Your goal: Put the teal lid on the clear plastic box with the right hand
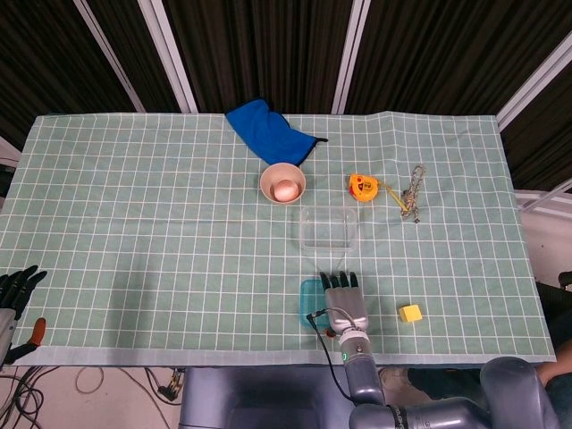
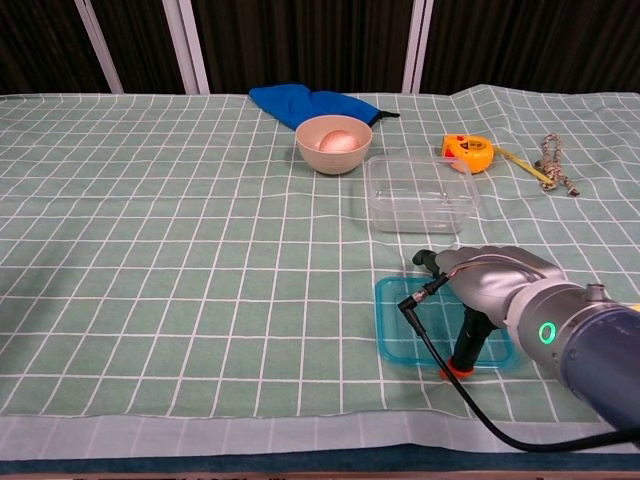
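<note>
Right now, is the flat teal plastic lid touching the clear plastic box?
Apart. The chest view shows a strip of green checked cloth between the teal lid and the clear box.

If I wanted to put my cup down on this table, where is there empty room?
The whole left side of the checked cloth is bare, from the blue cloth and bowl outward. It is crowded right of centre: clear box, tape measure, rope, teal lid under the right hand, yellow block.
</note>
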`<state>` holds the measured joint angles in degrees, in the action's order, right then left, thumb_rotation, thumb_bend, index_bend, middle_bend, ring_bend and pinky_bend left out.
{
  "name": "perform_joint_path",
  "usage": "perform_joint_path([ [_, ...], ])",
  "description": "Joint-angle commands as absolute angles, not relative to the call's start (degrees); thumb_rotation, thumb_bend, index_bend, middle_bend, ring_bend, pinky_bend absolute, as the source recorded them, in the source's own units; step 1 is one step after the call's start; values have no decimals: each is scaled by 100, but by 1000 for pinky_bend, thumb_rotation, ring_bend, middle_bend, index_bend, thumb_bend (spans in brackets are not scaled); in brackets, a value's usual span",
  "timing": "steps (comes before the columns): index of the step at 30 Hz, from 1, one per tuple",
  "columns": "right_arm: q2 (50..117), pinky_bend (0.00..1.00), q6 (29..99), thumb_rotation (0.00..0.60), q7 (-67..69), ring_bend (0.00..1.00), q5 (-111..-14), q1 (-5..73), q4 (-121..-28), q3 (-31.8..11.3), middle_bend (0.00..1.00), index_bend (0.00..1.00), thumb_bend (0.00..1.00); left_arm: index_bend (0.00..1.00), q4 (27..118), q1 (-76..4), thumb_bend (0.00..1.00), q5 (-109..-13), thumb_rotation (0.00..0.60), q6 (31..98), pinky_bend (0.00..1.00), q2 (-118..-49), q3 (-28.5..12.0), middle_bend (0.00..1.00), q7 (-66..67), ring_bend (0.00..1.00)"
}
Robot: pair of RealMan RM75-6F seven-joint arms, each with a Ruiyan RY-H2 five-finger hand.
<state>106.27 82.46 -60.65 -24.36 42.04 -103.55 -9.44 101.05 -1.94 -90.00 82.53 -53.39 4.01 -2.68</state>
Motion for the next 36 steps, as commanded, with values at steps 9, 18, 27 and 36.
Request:
perform_joint_path([
  [9,10655,0,8312,600,-5845,131,-2675,4125,-10352,-998,454,0,202,62,10118,-195,526,-8981,600,8233,0,-5327,403,0,-293,0],
  [18,10594,0,8268,600,-5776,164,-2723,4078,-10415,-1005,490,0,205,62,10127,-190,526,-8967,600,8237,0,-5329,399,0,-286,0],
  [27,10508,0,8247,600,-5743,164,-2889,4059,-10529,-963,491,0,206,62,10145,-186,526,-8938,600,8229,0,-5327,393,0,-291,0],
  [36,10412,0,8199,600,-5695,164,-3014,4043,-10618,-931,496,0,206,62,10152,-185,526,-8929,600,8224,0,-5325,391,0,-295,0],
])
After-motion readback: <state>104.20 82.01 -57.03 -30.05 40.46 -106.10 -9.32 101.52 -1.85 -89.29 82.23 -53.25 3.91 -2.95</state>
